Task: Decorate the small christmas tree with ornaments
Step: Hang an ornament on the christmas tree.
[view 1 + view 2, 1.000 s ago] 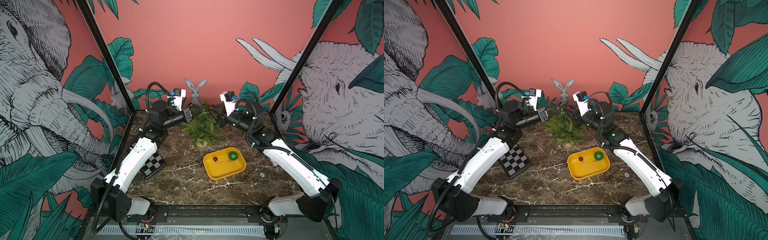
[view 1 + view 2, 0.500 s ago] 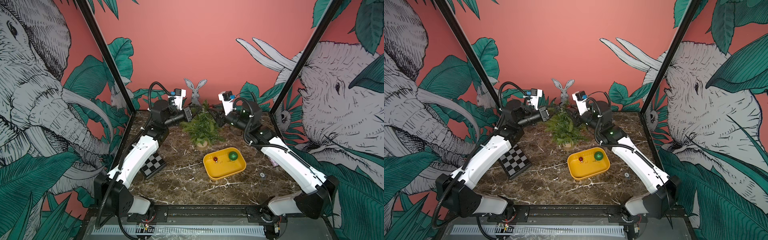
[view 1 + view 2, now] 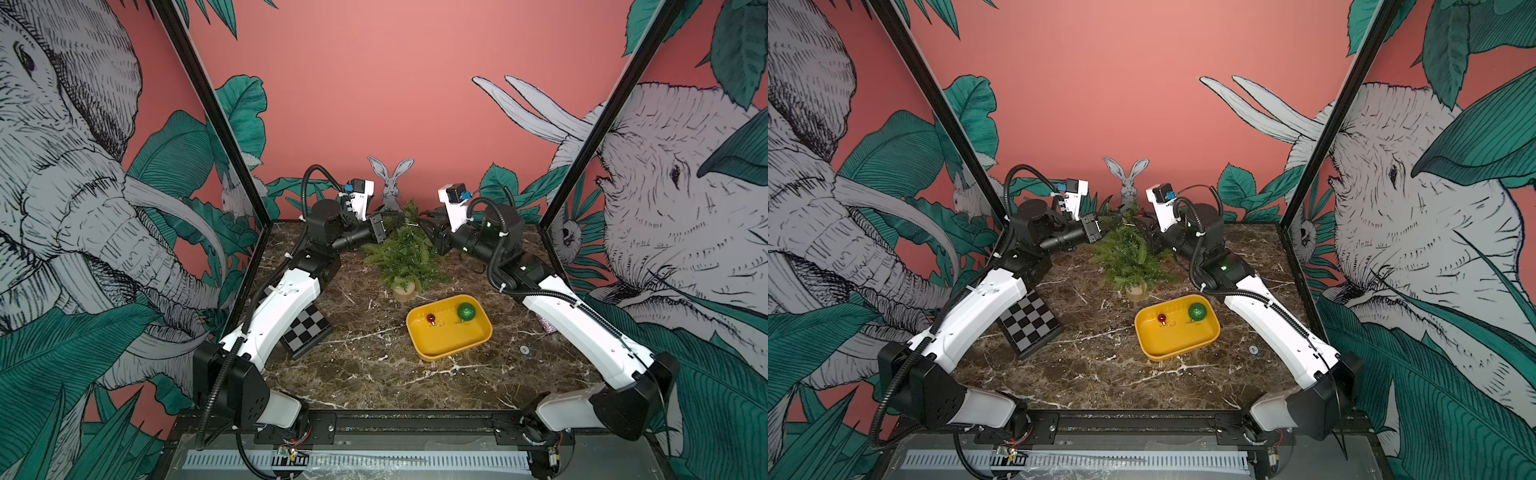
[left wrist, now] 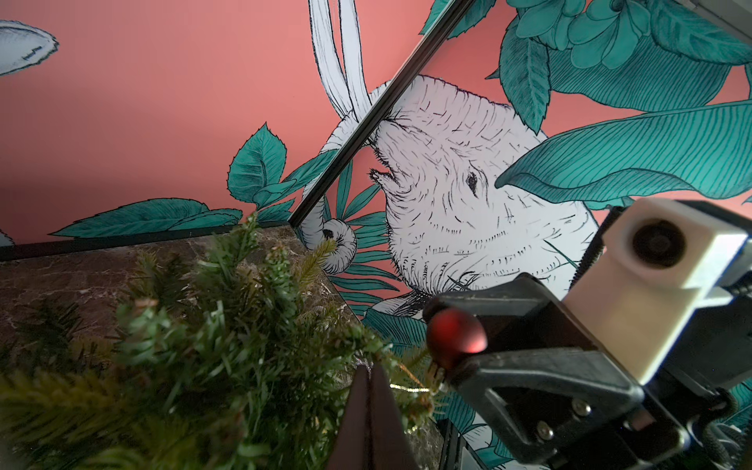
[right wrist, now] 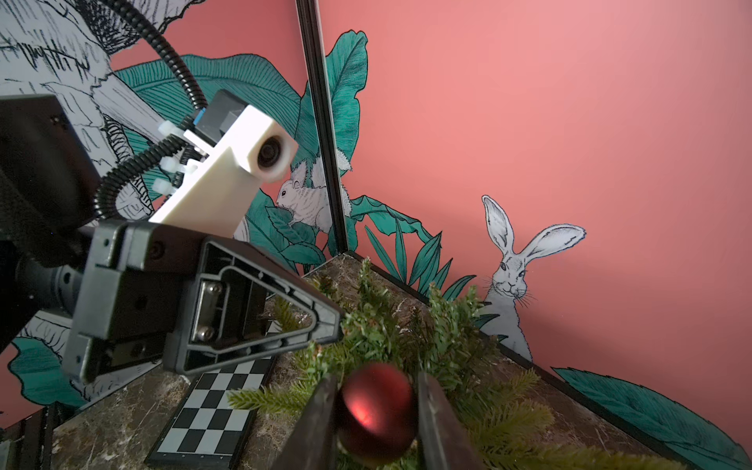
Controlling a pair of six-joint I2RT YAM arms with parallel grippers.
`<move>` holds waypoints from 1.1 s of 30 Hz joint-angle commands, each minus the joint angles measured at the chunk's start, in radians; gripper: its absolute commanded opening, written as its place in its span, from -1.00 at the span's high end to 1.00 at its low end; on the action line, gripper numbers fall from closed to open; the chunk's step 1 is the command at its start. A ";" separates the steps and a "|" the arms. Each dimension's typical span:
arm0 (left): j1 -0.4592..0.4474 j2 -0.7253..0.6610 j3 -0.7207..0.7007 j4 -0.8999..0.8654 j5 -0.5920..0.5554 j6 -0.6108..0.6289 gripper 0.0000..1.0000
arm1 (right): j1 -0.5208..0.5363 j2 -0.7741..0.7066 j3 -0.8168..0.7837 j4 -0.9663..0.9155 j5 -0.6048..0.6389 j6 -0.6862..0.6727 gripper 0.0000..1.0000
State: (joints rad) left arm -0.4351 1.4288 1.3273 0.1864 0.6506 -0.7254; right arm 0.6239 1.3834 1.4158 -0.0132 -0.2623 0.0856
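Between the two dark fingers (image 5: 317,419) of the right gripper (image 5: 376,376) sits a dark-red ball (image 5: 376,415), clamped from both sides, the jaws no wider than the ball itself. The left gripper (image 4: 368,368) has its jaws pressed flat together, with the tips pushed in among the upper needles. A thin gold wire hook (image 4: 409,380) runs from the held ball towards those closed tips. Whether they pinch it cannot be told.

Both grippers reach in level from opposite sides and meet at the crown of the small christmas tree (image 3: 405,253). The tree stands upright, its long axis vertical and its tip pointing up. Its pale wooden base (image 3: 404,293) rests on the marble table (image 3: 374,374), towards the back and about midway between the arms.

Near the base, on the side away from the back wall and towards the right arm, lies a yellow tray (image 3: 440,353). It holds a second red ball (image 3: 431,318) and a green glitter ball (image 3: 466,311), set apart from each other. A checkerboard (image 3: 305,328) lies partly under the left arm.
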 commanded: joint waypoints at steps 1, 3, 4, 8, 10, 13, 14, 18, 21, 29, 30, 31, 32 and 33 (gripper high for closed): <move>0.005 -0.043 0.010 0.033 -0.006 -0.008 0.98 | 0.004 -0.054 -0.025 0.056 -0.004 0.015 0.43; 0.005 -0.048 0.010 0.030 -0.008 -0.007 0.87 | 0.005 -0.063 -0.034 0.057 -0.024 0.024 0.42; 0.005 -0.049 0.009 0.030 -0.009 -0.009 0.81 | 0.005 -0.064 -0.037 0.059 -0.034 0.028 0.42; 0.006 -0.062 -0.003 0.035 -0.019 -0.017 0.59 | 0.005 -0.070 -0.046 0.061 -0.079 0.050 0.42; 0.005 -0.068 -0.008 0.039 -0.020 -0.023 0.48 | 0.005 -0.067 -0.046 0.059 -0.109 0.059 0.41; 0.005 -0.072 -0.009 0.048 -0.010 -0.032 0.46 | 0.006 -0.064 -0.048 0.062 -0.145 0.078 0.39; 0.005 -0.073 -0.006 0.048 -0.007 -0.032 0.45 | 0.006 -0.063 -0.047 0.065 -0.160 0.086 0.38; 0.002 -0.071 -0.004 0.048 0.004 -0.035 0.45 | 0.011 -0.056 -0.049 0.077 -0.208 0.112 0.33; 0.001 -0.072 -0.006 0.047 0.006 -0.035 0.45 | 0.016 -0.047 -0.046 0.075 -0.248 0.127 0.24; -0.001 -0.081 -0.013 0.046 0.003 -0.034 0.41 | 0.028 -0.038 -0.029 0.044 -0.298 0.140 0.07; -0.001 -0.084 -0.016 0.045 0.002 -0.034 0.39 | 0.028 -0.043 -0.030 0.047 -0.298 0.142 0.07; -0.002 -0.088 -0.019 0.043 0.002 -0.034 0.37 | 0.028 -0.047 -0.031 0.045 -0.298 0.142 0.07; -0.001 -0.095 -0.022 0.041 0.001 -0.031 0.36 | 0.028 -0.055 -0.033 0.040 -0.294 0.143 0.07; -0.001 -0.103 -0.028 0.037 -0.001 -0.026 0.35 | 0.028 -0.065 -0.036 0.033 -0.286 0.142 0.07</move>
State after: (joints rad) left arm -0.4358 1.3846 1.3201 0.2081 0.6437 -0.7479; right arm 0.6472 1.3468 1.3754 -0.0055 -0.5331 0.2218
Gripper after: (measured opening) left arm 0.321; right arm 0.467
